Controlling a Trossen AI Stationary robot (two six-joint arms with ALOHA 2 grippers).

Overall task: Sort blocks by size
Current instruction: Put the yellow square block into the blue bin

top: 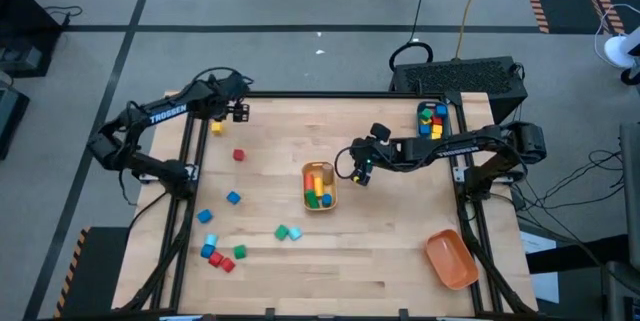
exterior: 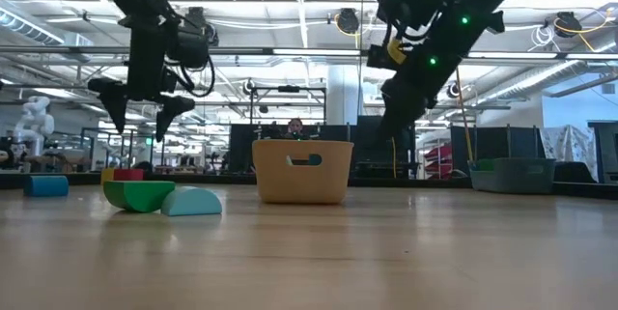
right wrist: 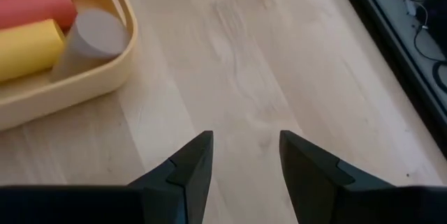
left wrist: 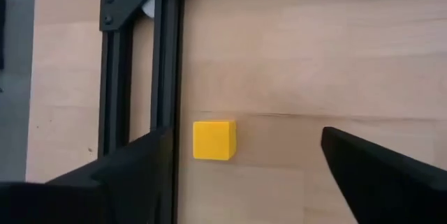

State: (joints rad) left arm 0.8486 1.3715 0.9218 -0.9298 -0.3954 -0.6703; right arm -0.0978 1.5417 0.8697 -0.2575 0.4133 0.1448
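We note the spread left pincer [left wrist: 237, 175] may strike the frame rail [left wrist: 164, 63] beside the yellow block [left wrist: 214, 139], while the right pincer [right wrist: 241, 155] hovers part-spread and empty.

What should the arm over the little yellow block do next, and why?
Probably come straight down and close on it. The left gripper hangs open above the yellow block, which sits alone on the table between its fingers, beside the black frame rail. Nothing is held yet.
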